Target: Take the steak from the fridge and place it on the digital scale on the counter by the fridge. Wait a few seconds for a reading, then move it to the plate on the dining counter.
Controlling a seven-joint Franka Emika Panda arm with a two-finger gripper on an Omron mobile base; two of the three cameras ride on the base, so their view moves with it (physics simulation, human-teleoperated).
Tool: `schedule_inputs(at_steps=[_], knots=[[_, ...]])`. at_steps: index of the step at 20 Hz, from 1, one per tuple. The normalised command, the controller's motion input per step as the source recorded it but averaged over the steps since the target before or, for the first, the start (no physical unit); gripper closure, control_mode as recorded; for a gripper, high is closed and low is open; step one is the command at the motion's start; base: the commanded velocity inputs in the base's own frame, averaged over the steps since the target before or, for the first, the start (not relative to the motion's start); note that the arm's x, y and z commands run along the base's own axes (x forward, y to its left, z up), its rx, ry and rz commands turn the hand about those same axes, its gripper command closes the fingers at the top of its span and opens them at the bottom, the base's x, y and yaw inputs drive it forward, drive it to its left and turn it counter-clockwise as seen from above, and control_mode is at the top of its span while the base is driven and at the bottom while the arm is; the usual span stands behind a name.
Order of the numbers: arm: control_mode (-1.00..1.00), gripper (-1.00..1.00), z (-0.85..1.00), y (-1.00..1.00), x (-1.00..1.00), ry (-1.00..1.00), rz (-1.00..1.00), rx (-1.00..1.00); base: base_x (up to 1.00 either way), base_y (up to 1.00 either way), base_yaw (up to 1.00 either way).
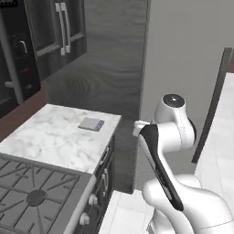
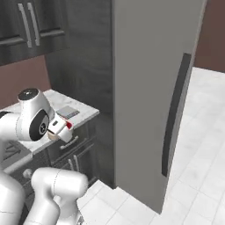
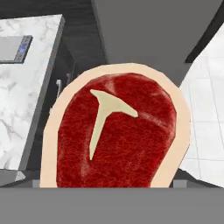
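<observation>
The steak (image 3: pixel 116 135), red meat with a tan fatty rim and a pale T-shaped streak, looms large in the hand view with my gripper (image 2: pixel 60 130) shut on it. A red edge of the steak (image 2: pixel 69 126) shows at the hand, which hangs in the air just off the counter's (image 1: pixel 55 137) right end, in front of the fridge (image 2: pixel 149 88). The fridge door with its long dark handle (image 2: pixel 175 110) stands open. The digital scale (image 1: pixel 90 124) (image 3: pixel 15 48) lies flat on the counter near its back right corner, left of the steak. The plate and dining counter are out of view.
A gas stove (image 1: pixel 36 192) adjoins the counter's near end. Dark wood-grain cupboards (image 1: pixel 105 55) stand behind the counter, and upper cabinets with silver handles (image 1: pixel 64 27) hang above. White tiled floor (image 2: pixel 193 167) spreads in front of the fridge. My arm's elbow (image 1: pixel 171 128) stands close to the fridge.
</observation>
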Motion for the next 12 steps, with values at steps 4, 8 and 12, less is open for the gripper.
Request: schedule_inputs(at_steps=[4, 8, 12], knots=[[1.00, 1.00, 0.00, 0.00, 0.00, 0.00, 0.00, 0.00, -1.00, 0.00, -0.56], [1.00, 1.00, 0.00, 0.00, 0.00, 0.00, 0.00, 0.00, -1.00, -0.09, -0.49], [1.00, 1.00, 0.00, 0.00, 0.00, 0.00, 0.00, 0.00, -1.00, -0.21, -0.44]])
